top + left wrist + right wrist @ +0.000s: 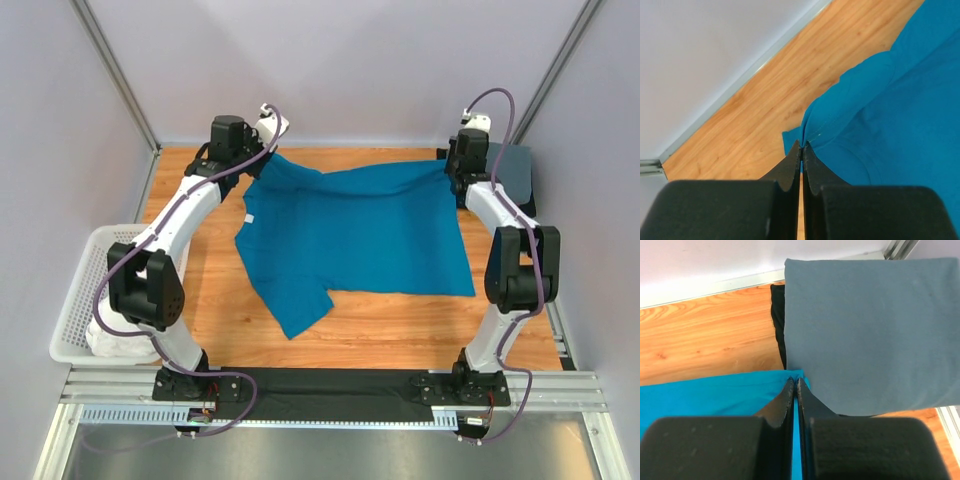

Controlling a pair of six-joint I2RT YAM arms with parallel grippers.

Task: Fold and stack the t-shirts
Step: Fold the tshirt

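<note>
A teal-blue t-shirt (pixel 350 235) lies spread across the wooden table. My left gripper (pixel 262 152) is shut on its far left corner, and the cloth (pixel 880 115) runs out from the jaws (pixel 801 146). My right gripper (pixel 452 160) is shut on the far right corner; blue cloth (pixel 715 395) shows between the jaws (pixel 794 381). A folded slate-grey t-shirt (pixel 870 330) lies on a dark one (pixel 778 315) at the far right, right beside the right gripper. A white t-shirt (pixel 112 342) lies in the basket.
A white mesh laundry basket (pixel 85 275) stands at the table's left edge beside the left arm. The folded stack (pixel 515 170) fills the far right corner. Grey walls close the table at the back and both sides.
</note>
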